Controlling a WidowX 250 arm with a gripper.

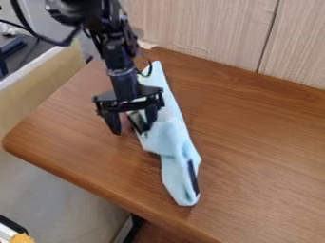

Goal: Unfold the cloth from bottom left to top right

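While pale panels (209, 28) back the table (260, 142), the hand (130, 131) hangs open at the cloth (176, 142).

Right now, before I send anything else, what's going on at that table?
A black robot arm is working on a light blue cloth on the wooden table. Its hand is at the cloth's left edge, about midway along, with the fingers apart; whether they touch the fabric I can't tell. The cloth lies in a long, narrow folded strip, so the unfolding isn't finished.
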